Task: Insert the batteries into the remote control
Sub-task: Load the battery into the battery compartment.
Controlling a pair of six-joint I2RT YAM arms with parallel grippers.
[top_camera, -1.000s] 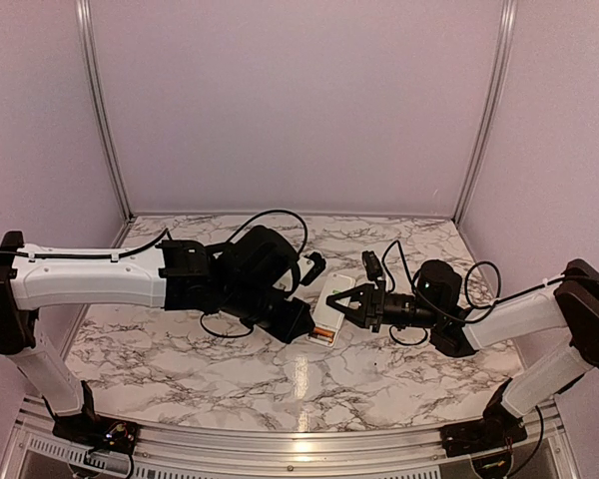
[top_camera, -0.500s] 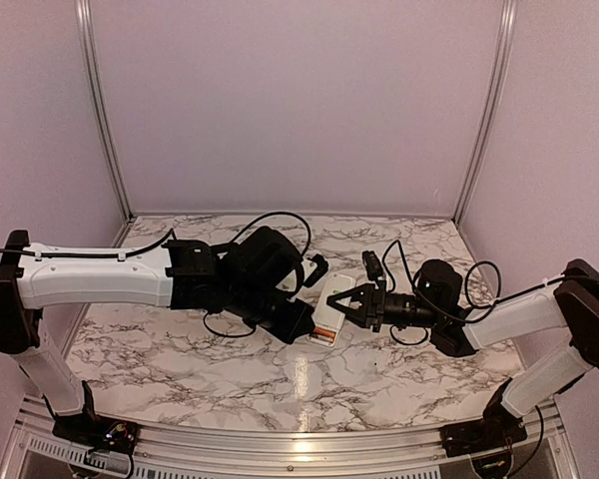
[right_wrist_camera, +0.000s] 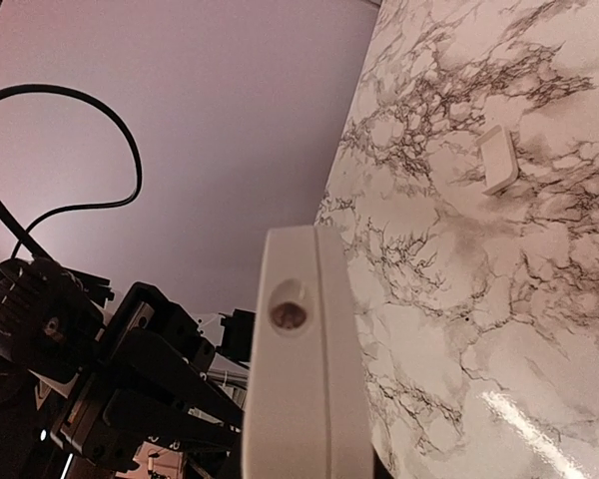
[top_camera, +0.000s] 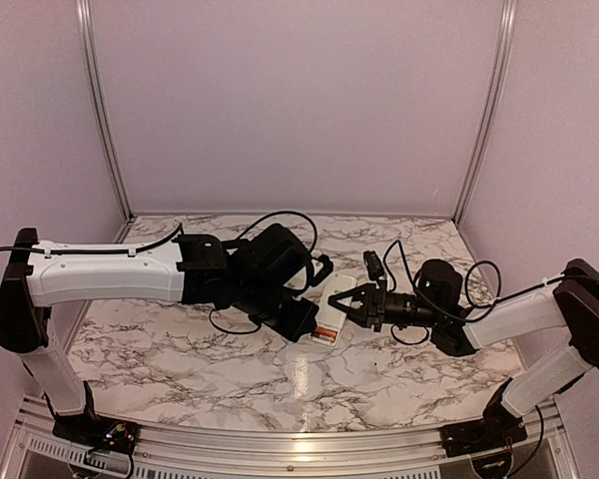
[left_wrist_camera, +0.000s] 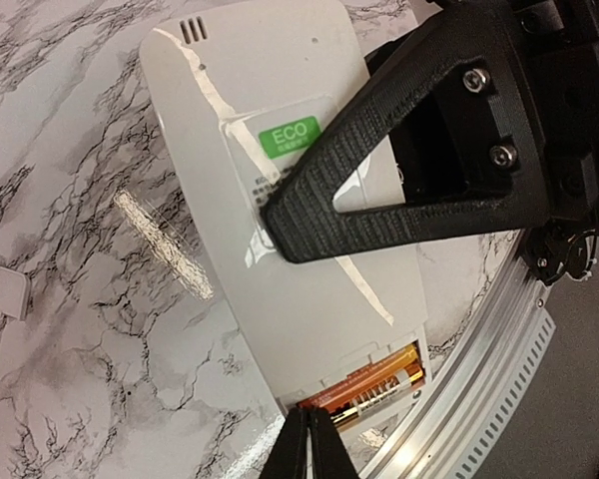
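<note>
The remote control [top_camera: 332, 311] is held off the table back side up, and my right gripper [top_camera: 353, 307] is shut on it across its middle. One black right finger [left_wrist_camera: 379, 205] crosses the white back next to a green ECO sticker. At the remote's near end the compartment lies uncovered, with two batteries [left_wrist_camera: 371, 386] side by side in it, one orange-copper, one gold. My left gripper [left_wrist_camera: 309, 431] is shut with nothing in it, its tips at the compartment's edge next to the batteries. The right wrist view shows the remote's far end [right_wrist_camera: 304, 379] end-on.
A small white cover piece [right_wrist_camera: 499, 160] lies loose on the marble table [top_camera: 180, 349], and the same cover piece [left_wrist_camera: 0, 289] shows at the left edge of the left wrist view. An aluminium rail [left_wrist_camera: 479, 369] runs just beyond the remote. Cables loop over both arms.
My left arm has shifted slightly right, toward the remote, and its jaws have closed the last bit. The right arm and the remote have stayed put.
</note>
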